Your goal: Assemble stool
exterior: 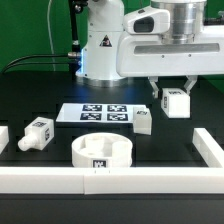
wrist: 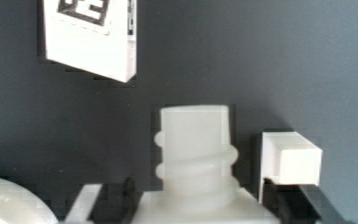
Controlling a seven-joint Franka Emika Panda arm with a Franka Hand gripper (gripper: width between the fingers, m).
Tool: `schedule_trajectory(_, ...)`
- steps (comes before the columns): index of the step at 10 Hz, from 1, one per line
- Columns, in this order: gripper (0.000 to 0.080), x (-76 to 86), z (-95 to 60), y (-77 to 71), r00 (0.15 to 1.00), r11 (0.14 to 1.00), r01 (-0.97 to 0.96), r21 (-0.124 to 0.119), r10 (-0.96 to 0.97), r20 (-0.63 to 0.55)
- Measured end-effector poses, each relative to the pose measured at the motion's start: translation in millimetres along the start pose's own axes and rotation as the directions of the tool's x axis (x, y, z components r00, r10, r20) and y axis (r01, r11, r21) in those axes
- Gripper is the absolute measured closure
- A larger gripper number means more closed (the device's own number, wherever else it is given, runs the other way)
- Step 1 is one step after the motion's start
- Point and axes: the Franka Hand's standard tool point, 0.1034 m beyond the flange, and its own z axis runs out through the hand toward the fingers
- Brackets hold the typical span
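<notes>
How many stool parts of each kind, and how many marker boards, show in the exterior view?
Round seat: 1
Marker board: 1
Legs: 3, one at the exterior view's left, one beside the marker board, one at the hand
Total: 5

Marker board (exterior: pixel 96 113) flat on blk table (exterior: pixel 40 88); white rails (exterior: pixel 40 181) along edges.

Seat (exterior: pixel 120 150) & each leg (exterior: pixel 177 102) white w/ blk-&-wht square tags (exterior: pixel 100 163); marker board (exterior: pixel 97 114) white, blk tag patterns; surface (exterior: pixel 40 90) blk; rails (exterior: pixel 120 181) white
</notes>
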Motion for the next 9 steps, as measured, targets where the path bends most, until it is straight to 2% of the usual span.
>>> schedule_trajectory(1,0.0465,-3.6,1.3,-2.9,1.0,1.0,-0.004,-0.001,0.004,-0.006)
schedule_trajectory(3,0.0465,-41.6,11.0,-17.6,1.0,1.0,0.018,-0.004,-0.018,0.004)
schedule_trajectory(4,0.0465,-60.4,23.5,-28.5,1.0,1.0,-0.001,-0.007,0.001,0.003)
schedule_trajectory(5,0.0465,-68.3,34.3,-33.4,1.0,1.0,0.006,-0.007,-0.006,0.005)
schedule_trajectory(8,0.0465,-67.8,35.4,-32.6,1.0,1.0,0.01,-0.008,-0.01,0.011)
schedule_trajectory(9,0.0465,-72.6,45.9,-28.7,0.999,1.0,-0.012,-0.007,0.012,0.036)
